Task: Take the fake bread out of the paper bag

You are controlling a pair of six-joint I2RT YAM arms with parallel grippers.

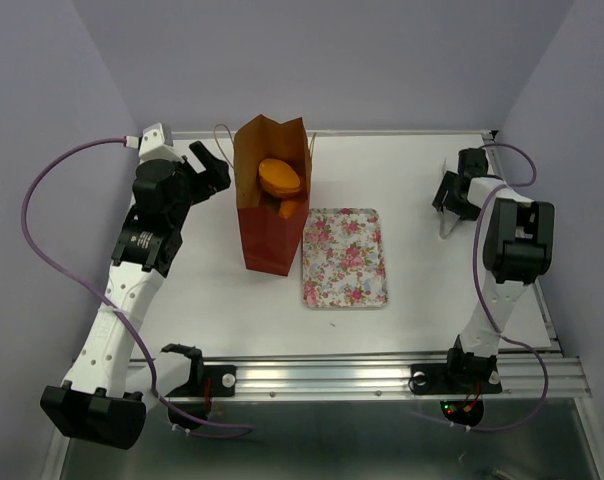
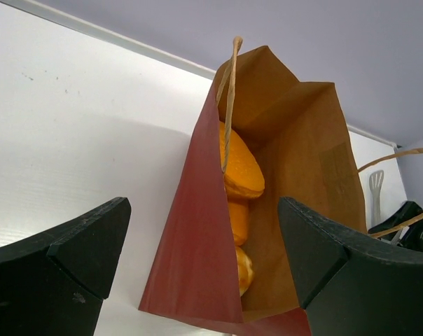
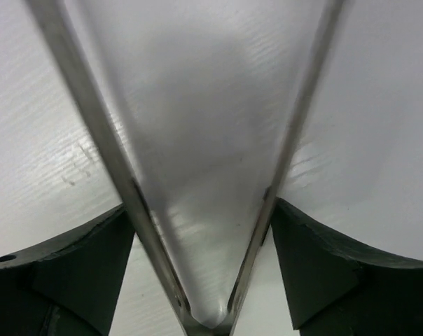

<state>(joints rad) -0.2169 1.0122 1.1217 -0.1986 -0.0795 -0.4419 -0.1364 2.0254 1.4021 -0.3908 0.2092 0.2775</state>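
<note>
Two end effectors flank the work. At the left, the left end effector [image 1: 210, 166] hovers with its fingers spread wide and gripping nothing, just beside the left wall of the paper bag [image 1: 270, 240]. We judge that a push from this side could tip the bag, since it stands tall on a narrow base and nothing braces it. A finger could also catch the thin cord handle [image 2: 229, 105] rising from that wall and drag the bag along.

At centre-left, the fake bread [image 1: 279, 177] sits inside the open bag as several glossy orange pieces stacked one over another, the topmost near the mouth. We expect the lower pieces to be harder to reach, and a tool driven deep could crease or tear the paper wall.

Just right of the bag, a floral tray [image 1: 344, 257] lies flat on the tabletop [image 1: 422, 300].

At the far right, well apart from the bag, the right end effector [image 1: 450, 200] is closing around a pair of metal tongs [image 3: 92, 133], whose arms splay outward in a V. We note that smooth metal tips on a glossy pastry invite slipping, and that an unheld bag may rise with the bread as it is lifted.
</note>
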